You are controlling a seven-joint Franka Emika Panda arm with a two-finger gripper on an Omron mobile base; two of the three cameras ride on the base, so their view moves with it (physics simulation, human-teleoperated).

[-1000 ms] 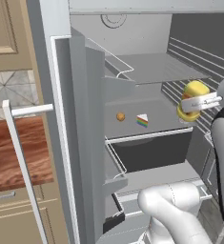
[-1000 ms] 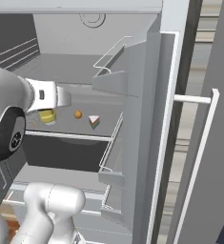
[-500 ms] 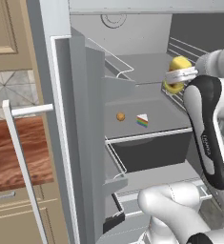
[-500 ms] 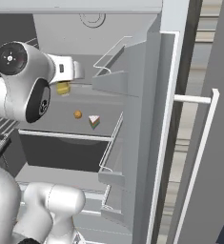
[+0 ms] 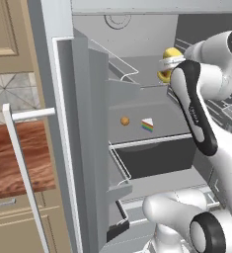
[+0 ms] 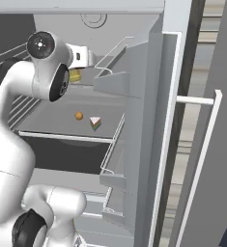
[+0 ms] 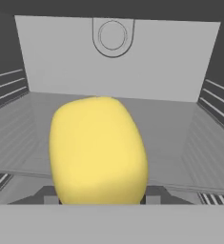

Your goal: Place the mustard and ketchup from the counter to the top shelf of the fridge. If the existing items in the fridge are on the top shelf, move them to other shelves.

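Between the two dark fingertips of the white arm's gripper (image 7: 100, 198) we see the squat yellow squeeze bottle of mustard (image 7: 98, 150), clasped at its sides; in the hand view the bottle rises straight out of the jaws. From the left base view the gripper (image 5: 166, 69) sits at the upper right, raised inside the open grey fridge (image 5: 83, 123), with the mustard (image 5: 168, 63) showing as a yellow bulge just beyond the arm's white wrist. From the right base view the mustard (image 6: 75, 75) peeks out beside the gripper (image 6: 81, 65), level with the uppermost door bin.

Below and beyond the held bottle we note the flat grey top shelf (image 7: 170, 128), edged with thin white wire; whether the bottle touches it we cannot tell. One level lower, on a grey shelf, lie the small rainbow-striped cake wedge with white icing (image 5: 147, 124) and, just beside it, the tiny orange ball (image 5: 124, 120), well apart from the gripper. Farthest back stands the grey rear wall with its round fitting (image 7: 112, 35). At far left, the reddish-brown wood-grain counter (image 5: 9, 158) lies behind the long white bar handle (image 5: 21, 168).
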